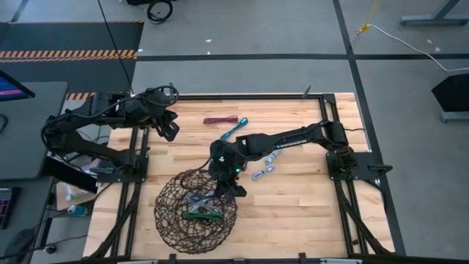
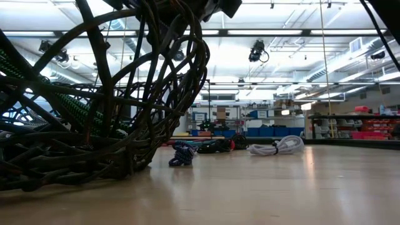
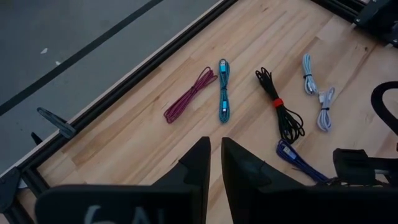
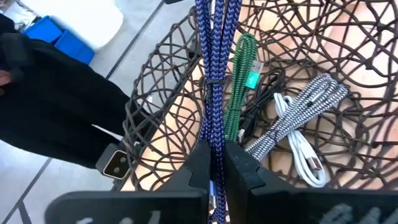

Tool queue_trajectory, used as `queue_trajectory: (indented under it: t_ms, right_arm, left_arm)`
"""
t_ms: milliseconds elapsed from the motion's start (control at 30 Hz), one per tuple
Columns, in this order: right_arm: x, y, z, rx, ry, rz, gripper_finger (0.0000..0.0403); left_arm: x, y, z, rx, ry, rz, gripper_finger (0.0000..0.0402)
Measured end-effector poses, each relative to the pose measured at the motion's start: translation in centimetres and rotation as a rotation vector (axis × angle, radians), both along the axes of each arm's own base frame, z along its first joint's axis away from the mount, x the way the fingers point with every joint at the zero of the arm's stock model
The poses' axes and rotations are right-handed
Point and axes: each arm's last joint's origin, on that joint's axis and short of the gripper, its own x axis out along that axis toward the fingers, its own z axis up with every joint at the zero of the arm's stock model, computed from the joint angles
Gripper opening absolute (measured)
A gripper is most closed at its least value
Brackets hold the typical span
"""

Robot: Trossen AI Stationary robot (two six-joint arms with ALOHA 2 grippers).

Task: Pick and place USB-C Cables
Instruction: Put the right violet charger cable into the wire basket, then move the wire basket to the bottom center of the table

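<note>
We hold the blue cable (image 4: 214,74) pinched in the right gripper (image 4: 214,158) jaws, hanging lengthwise straight above the basket (image 4: 155,118), while the left gripper (image 3: 214,163), jaws nearly together, waits near the bench's far left corner.

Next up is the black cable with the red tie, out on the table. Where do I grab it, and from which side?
Grip the black cable at the red tie, coming straight down from above. It lies flat as a long narrow bundle, and the tie is where its strands are pinched tightest; set the fingers across the bundle's length. The ends splay looser. The right gripper is shut on the blue cable over the basket.
</note>
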Motion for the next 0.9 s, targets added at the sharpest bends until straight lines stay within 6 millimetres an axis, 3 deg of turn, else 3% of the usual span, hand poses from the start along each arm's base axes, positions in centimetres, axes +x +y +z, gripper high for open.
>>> queue_trajectory:
  t_ms: [100,300,433,533,700,900]
  right_arm:
    - [0.0,0.2,0.0,-0.003,-0.003,-0.003,0.0025]
    - [0.2,0.2,0.4,0.007,-0.019,-0.03,0.0113]
    - [0.2,0.2,0.4,0.003,-0.02,-0.034,0.0148]
    - [0.0,0.2,0.2,0.014,0.004,-0.022,0.0155]
    - [-1.5,0.0,-1.0,-0.007,0.223,-0.025,0.0155]
    - [-2.6,-0.7,-1.8,-0.181,0.353,-0.128,0.0155]
  left_arm:
    - [0.0,0.0,0.0,0.0,0.0,0.0,0.0046]
    - [0.0,0.0,0.0,0.0,-0.001,0.0,0.0046]
    - [0.0,0.0,0.0,0.0,-0.001,0.001,0.0046]
    - [0.0,0.0,0.0,0.0,-0.001,0.001,0.0046]
    - [0.0,0.0,0.0,-0.001,-0.001,0.001,0.0046]
    - [0.0,0.0,0.0,0.0,-0.001,0.001,0.0046]
